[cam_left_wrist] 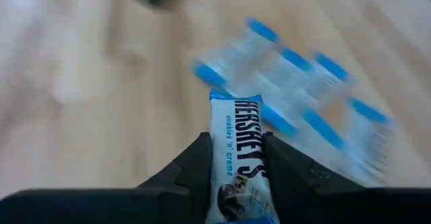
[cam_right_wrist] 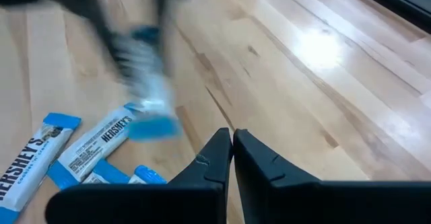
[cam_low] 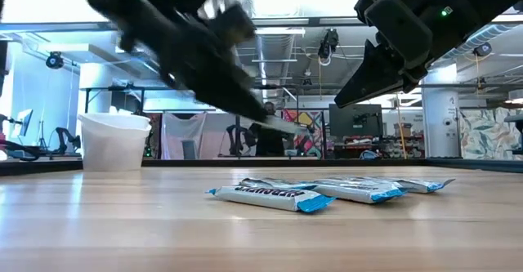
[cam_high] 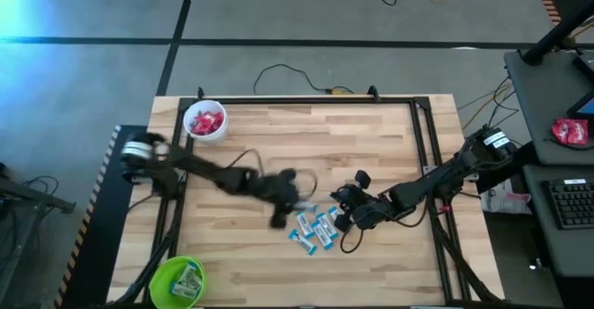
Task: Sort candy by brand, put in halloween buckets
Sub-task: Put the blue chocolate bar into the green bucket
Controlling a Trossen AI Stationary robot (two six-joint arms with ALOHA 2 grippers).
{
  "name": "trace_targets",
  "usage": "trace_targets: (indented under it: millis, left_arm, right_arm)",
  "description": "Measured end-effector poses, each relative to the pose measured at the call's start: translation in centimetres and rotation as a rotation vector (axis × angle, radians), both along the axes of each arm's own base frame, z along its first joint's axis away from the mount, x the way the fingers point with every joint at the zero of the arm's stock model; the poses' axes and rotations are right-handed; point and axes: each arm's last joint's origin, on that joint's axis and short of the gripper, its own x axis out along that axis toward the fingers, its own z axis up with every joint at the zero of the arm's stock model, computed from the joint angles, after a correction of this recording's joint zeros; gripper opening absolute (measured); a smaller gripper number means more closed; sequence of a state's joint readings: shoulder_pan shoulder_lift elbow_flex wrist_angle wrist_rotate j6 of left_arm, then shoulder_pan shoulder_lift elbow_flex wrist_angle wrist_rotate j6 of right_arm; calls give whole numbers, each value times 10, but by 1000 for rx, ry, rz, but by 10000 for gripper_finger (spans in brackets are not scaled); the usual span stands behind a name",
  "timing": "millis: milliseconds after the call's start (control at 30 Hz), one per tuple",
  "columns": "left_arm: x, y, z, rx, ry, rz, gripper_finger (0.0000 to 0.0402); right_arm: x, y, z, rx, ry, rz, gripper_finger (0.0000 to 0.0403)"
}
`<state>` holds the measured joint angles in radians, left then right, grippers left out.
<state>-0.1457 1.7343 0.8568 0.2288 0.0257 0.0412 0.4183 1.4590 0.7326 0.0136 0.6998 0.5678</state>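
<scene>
The left gripper has its jaws clamped on one light-blue candy bar, lifted above the remaining pile mid-surface, presumably bound for the green bucket (blue pieces lie there), while the right gripper hovers nearby, jaws together.

Blue and white candy bars lie in a small pile on the wooden table. The left gripper hangs above them, blurry, with one bar in its fingers. The right gripper is up high, pinched closed. A white bucket stands far back
</scene>
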Motion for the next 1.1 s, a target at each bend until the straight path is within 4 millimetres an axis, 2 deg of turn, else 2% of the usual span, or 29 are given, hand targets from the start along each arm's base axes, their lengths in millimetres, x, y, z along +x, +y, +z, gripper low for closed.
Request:
trace_targets:
  millis: [133, 200, 300, 400, 500, 633, 700, 800, 967, 1100]
  left_arm:
    - [-51, -55, 34, 72, 119, -43, 97]
    - [-79, -73, 54, 36, 153, -10, 97]
    - [-122, -92, 74, -77, 306, 45, 97]
    - [-156, -106, 107, -235, 496, 116, 97]
    - [-180, -116, 136, -304, 691, 186, 97]
    - [-202, -136, 169, -359, 809, 226, 97]
    - [-209, -147, 171, -358, 861, 250, 97]
    - [-216, -162, 161, -352, 946, 316, 97]
    - [-217, -179, 116, -208, 1140, 367, 114]
    - [-213, -185, 92, -161, 1287, 416, 140]
  right_arm:
    - [0, 0, 0, 0, 0, 0, 13]
    - [0, 0, 0, 0, -1, 0, 13]
    - [0, 0, 0, 0, 0, 0, 13]
    - [0, 0, 0, 0, 0, 0, 13]
    - [0, 0, 0, 0, 0, 0, 13]
    - [0, 0, 0, 0, 1, 0, 13]
    - [0, 0, 0, 0, 1, 0, 13]
    - [0, 0, 0, 0, 1, 0, 13]
    - [0, 0, 0, 0, 1, 0, 13]
    - [0, 0, 0, 0, 1, 0, 13]
